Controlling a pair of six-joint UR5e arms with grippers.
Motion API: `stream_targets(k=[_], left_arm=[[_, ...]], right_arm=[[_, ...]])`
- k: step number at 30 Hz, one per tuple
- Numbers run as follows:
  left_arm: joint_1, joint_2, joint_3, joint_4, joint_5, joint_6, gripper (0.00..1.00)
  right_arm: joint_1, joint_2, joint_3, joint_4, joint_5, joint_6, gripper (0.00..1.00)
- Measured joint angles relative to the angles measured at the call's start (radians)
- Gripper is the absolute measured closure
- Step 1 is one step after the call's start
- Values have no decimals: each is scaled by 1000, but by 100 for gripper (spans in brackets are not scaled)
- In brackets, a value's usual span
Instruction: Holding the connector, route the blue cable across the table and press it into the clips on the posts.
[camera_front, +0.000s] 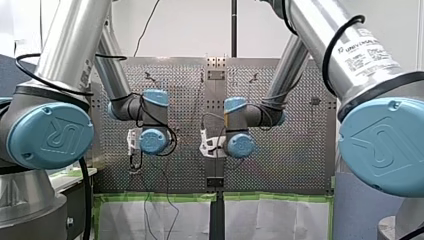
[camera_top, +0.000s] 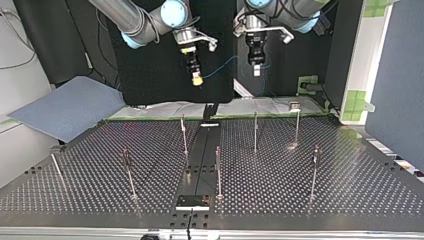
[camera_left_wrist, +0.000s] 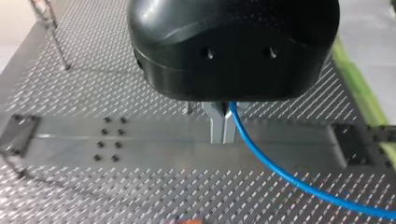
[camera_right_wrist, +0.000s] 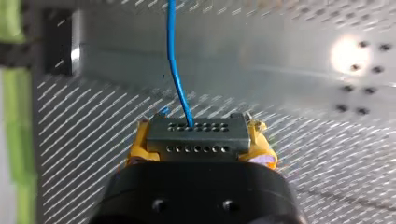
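Brushed-silver tubes on my left arm (camera_front: 70, 45) and my right arm (camera_front: 320, 30), with pale blue joint caps (camera_front: 50, 135) embossed with a UR logo. Black cables (camera_front: 87, 200) trailing along both. Black "UNIVERSAL ROBOTS" lettering (camera_front: 367, 55) on the right. My left gripper (camera_left_wrist: 223, 133): rounded black housing, two screw holes, slim metal fingers (camera_left_wrist: 215, 128). My right gripper (camera_right_wrist: 196, 135): similar black housing and screw holes, yellow pads (camera_right_wrist: 139, 147).

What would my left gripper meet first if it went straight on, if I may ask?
Most likely the centre strip of the table: the left gripper points down at it, nothing visible between.
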Motion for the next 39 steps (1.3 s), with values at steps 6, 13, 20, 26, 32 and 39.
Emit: stream_targets(k=[6,13,20,26,32,39], left_arm=[[2,63,7,-63,-60,7,100],[2,128,13,-128,-125,0,100],[4,201,49,-201,-198,-7,100],[4,265,56,-265,-262,-18,100],[15,324,89,-314,-291,-27,100],[32,370,159,-351,-263,-34,100]], right_arm=[[5,-59,-56,60,-58,10,100],[16,-124,-121,124,-122,22,100],[32,-172,-194,198,-171,71,100],[38,-177,-257,260,-195,83,100],[39,-177,-310,322,-210,89,100],[41,-176,-370,391,-215,107,100]])
